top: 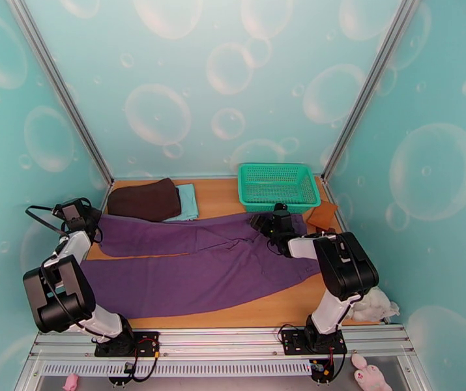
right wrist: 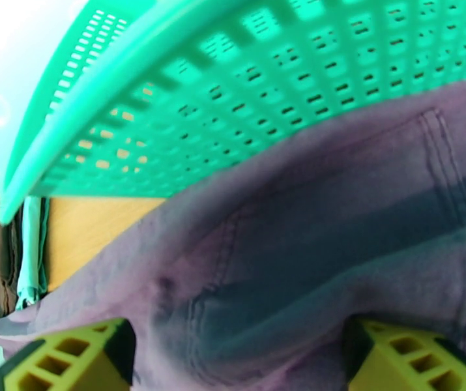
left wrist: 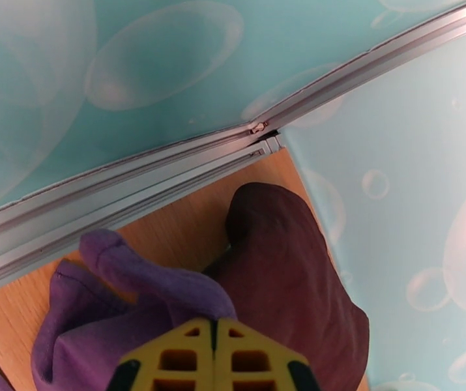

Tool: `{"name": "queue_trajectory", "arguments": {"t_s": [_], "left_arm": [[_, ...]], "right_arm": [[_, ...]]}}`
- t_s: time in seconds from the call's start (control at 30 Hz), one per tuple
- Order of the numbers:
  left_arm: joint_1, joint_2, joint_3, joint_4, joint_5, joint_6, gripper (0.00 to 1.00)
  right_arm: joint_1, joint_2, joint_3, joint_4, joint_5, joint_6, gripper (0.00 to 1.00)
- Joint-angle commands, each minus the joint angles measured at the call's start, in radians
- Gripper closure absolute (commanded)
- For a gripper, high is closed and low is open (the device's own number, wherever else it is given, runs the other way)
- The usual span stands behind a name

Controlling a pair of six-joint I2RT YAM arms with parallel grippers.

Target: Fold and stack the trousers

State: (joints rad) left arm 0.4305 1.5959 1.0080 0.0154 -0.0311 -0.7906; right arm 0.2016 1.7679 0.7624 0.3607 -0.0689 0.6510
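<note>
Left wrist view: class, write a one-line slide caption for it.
Shut left fingers pinch the bunched end of the purple trousers beside the dark brown folded cloth on the table.

trousers [top: 193, 268]: 1 | brown cloth [top: 145, 200]: 1 | teal cloth [top: 189, 202]: 1 | basket [top: 246, 190]: 1

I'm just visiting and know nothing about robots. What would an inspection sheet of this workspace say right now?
Surface: wooden table, partly covered by cloth.
Job's things: purple trousers spread flat, legs leftward, not yet folded.
Clutter: dark brown folded cloth, light teal folded cloth, green basket at the far edge; white fluffy item by the right arm.
Grippers: left gripper fingers shut on a leg end; right gripper fingers open over the waist.
Cables: black cables loop by the left arm.
Surroundings: teal bubble-print walls, metal frame posts.
</note>
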Motion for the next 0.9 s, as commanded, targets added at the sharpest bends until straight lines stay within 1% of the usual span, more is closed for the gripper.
{"name": "queue_trajectory", "arguments": {"t_s": [0.0, 0.1, 0.23, 0.4, 0.43, 0.5, 0.67, 0.8, 0.87], "left_arm": [[-0.004, 0.037, 0.059, 0.065, -0.015, -0.016, 1.00], [-0.008, 0.054, 0.082, 0.058, -0.011, -0.012, 1.00], [-0.012, 0.074, 0.092, 0.068, -0.013, 0.005, 0.98], [-0.014, 0.134, 0.131, 0.073, 0.002, 0.038, 0.97], [-0.013, 0.148, 0.139, 0.077, 0.009, 0.039, 0.96], [-0.016, 0.173, 0.155, 0.083, 0.021, 0.047, 0.91], [-0.039, 0.222, 0.212, 0.052, 0.036, 0.105, 0.81], [-0.055, 0.213, 0.206, 0.072, 0.034, 0.141, 0.80], [-0.058, 0.208, 0.205, 0.074, 0.038, 0.146, 0.80]], "right_arm": [[-0.008, 0.015, -0.020, -0.131, 0.031, 0.005, 0.13], [0.016, -0.055, -0.135, -0.107, 0.029, 0.073, 0.13], [0.095, -0.159, -0.225, -0.148, 0.106, 0.128, 0.12], [0.151, -0.269, -0.302, -0.252, 0.198, 0.176, 0.12], [0.157, -0.291, -0.322, -0.255, 0.204, 0.180, 0.12], [0.172, -0.323, -0.361, -0.250, 0.213, 0.210, 0.12], [0.239, -0.346, -0.400, -0.279, 0.270, 0.275, 0.12], [0.283, -0.370, -0.411, -0.323, 0.314, 0.305, 0.12], [0.307, -0.412, -0.376, -0.382, 0.371, 0.279, 0.11]]}}
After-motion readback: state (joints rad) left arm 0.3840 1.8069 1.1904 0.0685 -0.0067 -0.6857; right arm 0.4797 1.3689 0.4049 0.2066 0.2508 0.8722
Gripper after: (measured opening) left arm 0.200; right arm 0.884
